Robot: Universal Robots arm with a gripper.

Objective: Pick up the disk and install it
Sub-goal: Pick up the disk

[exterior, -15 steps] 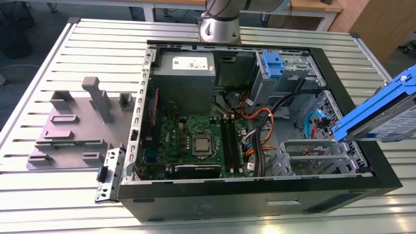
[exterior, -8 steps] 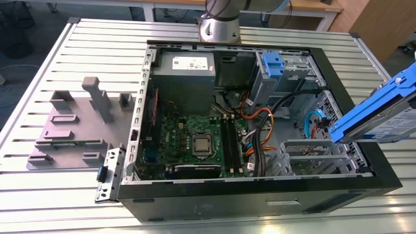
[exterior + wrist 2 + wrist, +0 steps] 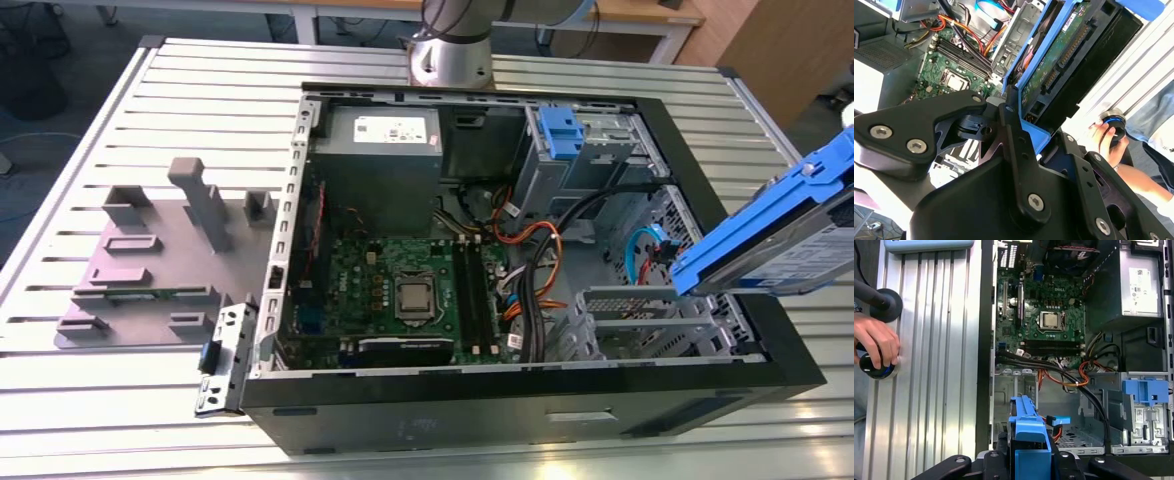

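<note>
Disk (image 3: 774,240) held aloft at the right edge of the exterior view, above the rim of the open computer case (image 3: 534,410) — clear of the worktop (image 3: 200,100), tilted, blue carrier bracket outermost. Hand (image 3: 1011,112) clamped on the disk: in the second wrist view black fingers (image 3: 1016,150) press the blue bracket edge, circuit-board underside and connector row facing the camera. Grip on the carrier frame rather than the bare drive, presumably to keep pressure off the board.

In the first wrist view the disk (image 3: 1029,440) sits at lower centre of the frame, edge-on, pointed toward the grey metal drive cage (image 3: 1014,395) just beyond it. Judged as carry or alignment stage: lifted, not yet seated in any bay.

Case lying on its side with panel off — interior exposed from above, likely so the drive can go in from the top. Motherboard (image 3: 400,290) at centre of the exterior view, power supply (image 3: 380,150) above it, blue latch piece (image 3: 561,135) on the bay at upper right, orange and black cables (image 3: 534,260) running close to the cage. Cables near the cage look like a snag risk.

Grey fixture block (image 3: 147,260) at left of the exterior view, on the worktop, apart from the case. A person's hand (image 3: 876,342) at the left edge of the first wrist view, resting on a small round black device (image 3: 876,367) — well away from the disk.
</note>
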